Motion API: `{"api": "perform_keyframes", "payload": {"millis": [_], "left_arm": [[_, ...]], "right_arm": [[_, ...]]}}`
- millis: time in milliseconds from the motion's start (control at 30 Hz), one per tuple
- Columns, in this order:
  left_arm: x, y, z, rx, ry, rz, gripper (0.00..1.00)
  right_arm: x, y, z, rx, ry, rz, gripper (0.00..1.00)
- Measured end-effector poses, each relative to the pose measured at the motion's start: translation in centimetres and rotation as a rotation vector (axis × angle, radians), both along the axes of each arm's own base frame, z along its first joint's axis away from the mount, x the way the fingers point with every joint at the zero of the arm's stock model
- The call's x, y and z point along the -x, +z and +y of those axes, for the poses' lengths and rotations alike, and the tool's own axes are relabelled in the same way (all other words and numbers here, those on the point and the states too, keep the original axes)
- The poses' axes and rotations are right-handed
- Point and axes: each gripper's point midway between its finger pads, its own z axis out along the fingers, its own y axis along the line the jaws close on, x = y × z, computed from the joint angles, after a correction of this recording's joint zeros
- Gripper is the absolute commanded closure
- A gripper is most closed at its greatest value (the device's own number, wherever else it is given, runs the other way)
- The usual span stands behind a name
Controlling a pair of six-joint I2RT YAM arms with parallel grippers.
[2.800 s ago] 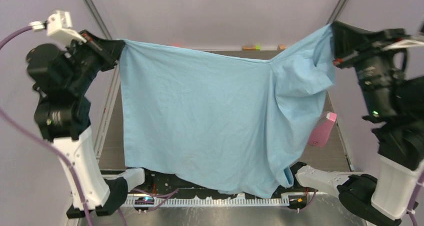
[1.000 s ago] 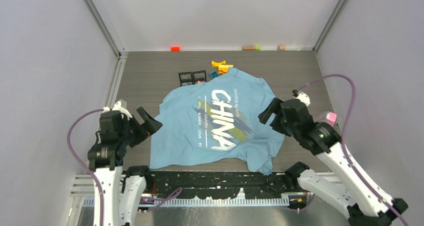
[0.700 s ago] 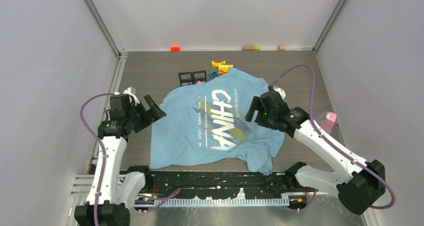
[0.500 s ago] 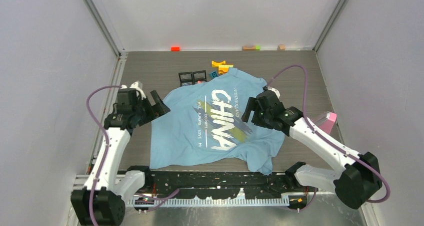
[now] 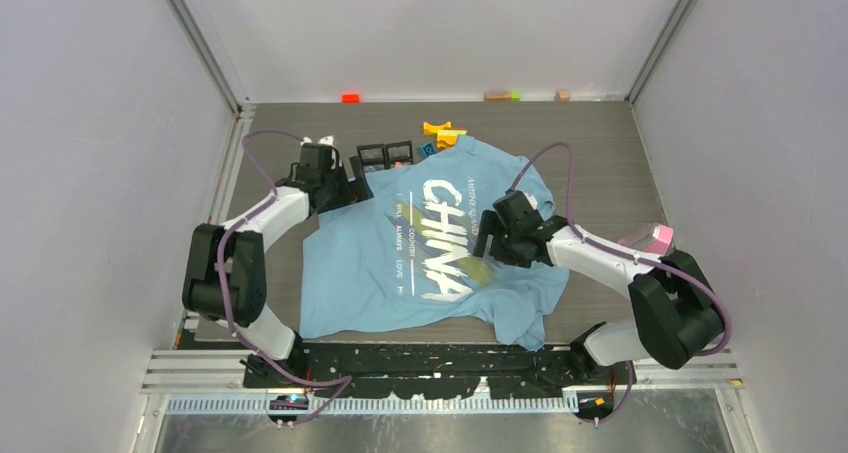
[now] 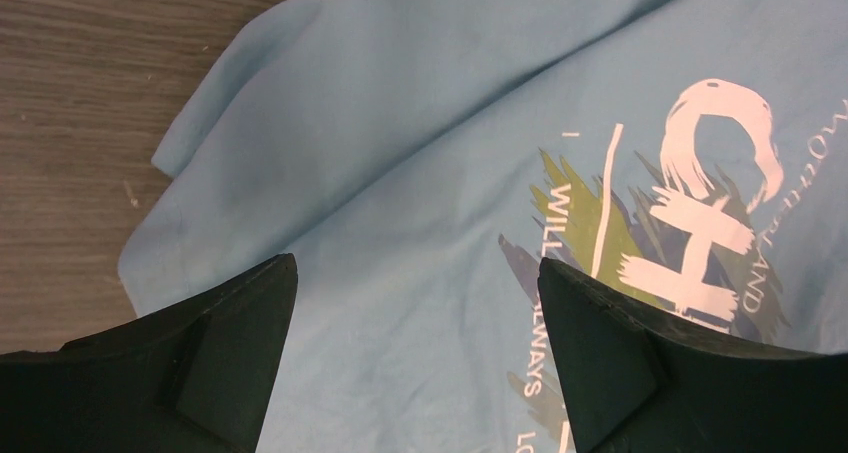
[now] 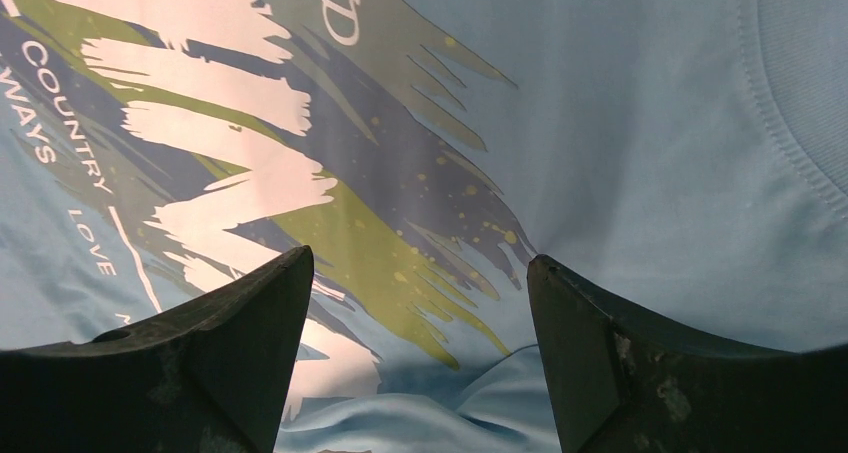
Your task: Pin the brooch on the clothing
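The light blue T-shirt (image 5: 430, 248) lies spread print-up in the middle of the table (image 5: 600, 163), its "CHINA" lettering running top to bottom in the top view. That much looks ready; nothing is pinned on it, and neither arm carries anything, so the pinning itself is all left to do.

The left gripper (image 5: 352, 188) hovers over the shirt's upper-left edge with its jaws wide apart and only cloth and wood grain between them in its wrist view. The right gripper (image 5: 483, 243) hangs over the right side of the print, jaws equally spread, and its wrist view shows yellow-green streaks and plain blue cloth in the gap.

The brooch (image 5: 401, 162) is hard to make out. A tiny pinkish speck sits in the right-hand one of 2 small black trays (image 5: 385, 156) just above the shirt's upper edge, and I judge that to be it, but its shape cannot be told. It appears in neither wrist view.

Whether either gripper touches the cloth cannot be told. The shirt's lower right corner is bunched, hiding its hem. Toy blocks (image 5: 443, 131) lie near the trays, and a pink object (image 5: 652, 238) at the right edge is partly hidden behind the right arm.
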Motion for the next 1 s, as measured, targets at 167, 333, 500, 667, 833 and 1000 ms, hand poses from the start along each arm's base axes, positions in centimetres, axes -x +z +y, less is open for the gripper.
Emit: {"api": "perform_keyframes", "payload": {"millis": [167, 333, 500, 667, 833, 1000], "left_arm": [[-1.1, -3.1, 0.4, -0.037, 0.02, 0.036, 0.04], [-0.7, -5.0, 2.1, -0.07, 0.068, 0.055, 0.03], [-1.1, -4.8, 3.4, -0.043, 0.127, 0.007, 0.03], [-1.1, -4.6, 4.5, 0.025, 0.188, -0.033, 0.02], [-1.0, -4.4, 4.8, 0.078, 0.213, -0.055, 0.02], [-0.1, -4.3, 4.9, 0.113, 0.225, -0.082, 0.02]], "right_arm": [[1.4, -1.7, -1.2, 0.028, -0.049, 0.052, 0.16], [1.5, -1.7, -1.5, 0.01, -0.124, 0.054, 0.16], [2.5, -1.7, -2.0, -0.026, -0.201, 0.065, 0.16], [5.1, -1.8, -3.5, -0.026, -0.263, 0.119, 0.17], [8.2, -2.0, -5.4, 0.014, -0.31, 0.195, 0.17], [10.4, -2.2, -6.7, 0.051, -0.348, 0.255, 0.17]]}}
